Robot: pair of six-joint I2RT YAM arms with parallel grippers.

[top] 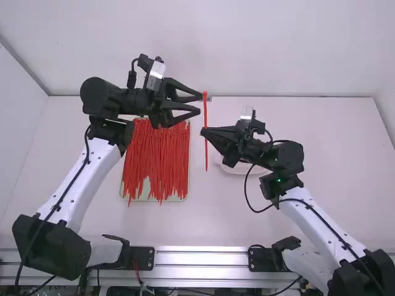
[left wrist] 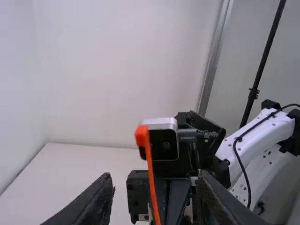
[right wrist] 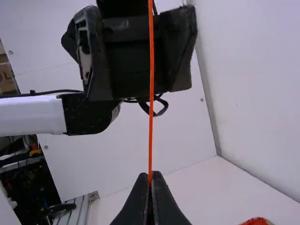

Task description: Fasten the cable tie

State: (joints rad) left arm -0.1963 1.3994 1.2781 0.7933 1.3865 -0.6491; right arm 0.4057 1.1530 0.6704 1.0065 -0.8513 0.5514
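Readable text: none right now.
Black camera mount (left wrist: 186,138) beside the grey camera block (left wrist: 161,143): a tiny line of pale print, too small to make out.
Brown cardboard box (right wrist: 5,79) at the room's edge: dark letters, cut off, can't be read.
Thin red plastic cable tie (right wrist: 150,93): no legible marking.

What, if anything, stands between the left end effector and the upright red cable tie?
Nothing visible. The cable tie stands upright, pinched by the right end effector, and its head is right at the tips of the open left end effector, with only air between them.
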